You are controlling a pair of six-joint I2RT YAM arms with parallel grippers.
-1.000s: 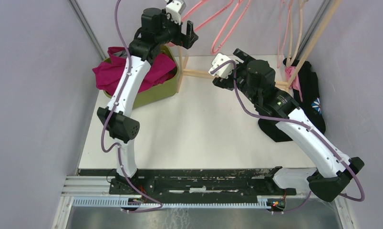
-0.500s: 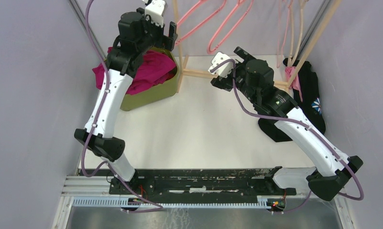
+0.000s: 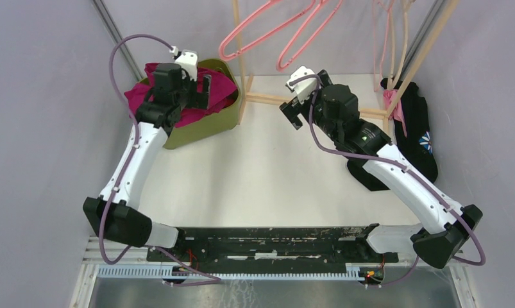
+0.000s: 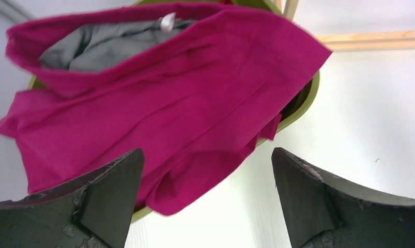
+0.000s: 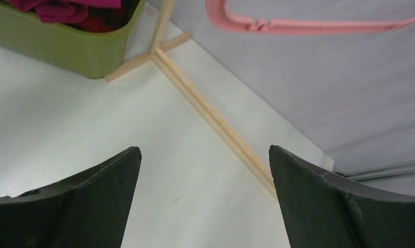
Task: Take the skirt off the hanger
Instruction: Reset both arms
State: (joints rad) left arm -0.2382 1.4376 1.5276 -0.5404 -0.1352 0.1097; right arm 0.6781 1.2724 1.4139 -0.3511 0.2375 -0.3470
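Magenta skirt (image 4: 158,98) lies beyond the left gripper's (image 4: 205,153) parted jaws.

I see a white table (image 3: 261,173). At its far left corner sits a green bin (image 3: 206,130). A wooden rack's foot (image 3: 270,99) runs along the far edge, just beside the bin. On the right lies a dark heap (image 3: 416,125), cloth I think, by the rack's right post.
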